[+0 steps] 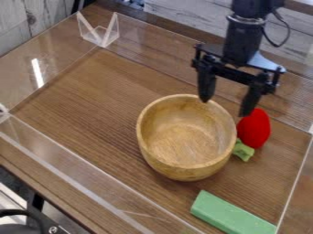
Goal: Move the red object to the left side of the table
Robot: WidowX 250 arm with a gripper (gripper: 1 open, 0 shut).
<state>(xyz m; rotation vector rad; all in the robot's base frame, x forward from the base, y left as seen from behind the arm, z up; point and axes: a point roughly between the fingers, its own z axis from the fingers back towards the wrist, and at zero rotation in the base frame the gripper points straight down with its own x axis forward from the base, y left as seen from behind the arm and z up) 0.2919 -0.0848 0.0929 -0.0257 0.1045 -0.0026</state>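
Near side: flat green rectangular block (232,214). Beyond it, round wooden bowl (186,137); just beside its right rim in the view, the red egg-shaped toy strawberry (253,127), on the brown wood-grain tabletop (86,101). Leafy end points toward the viewer, long axis roughly near-to-far. Black two-fingered gripper (230,91): fingers spread wide, nothing held. Strawberry lies below and viewer's right of the gripper's midpoint, close to one finger; centring over it probably comes first.
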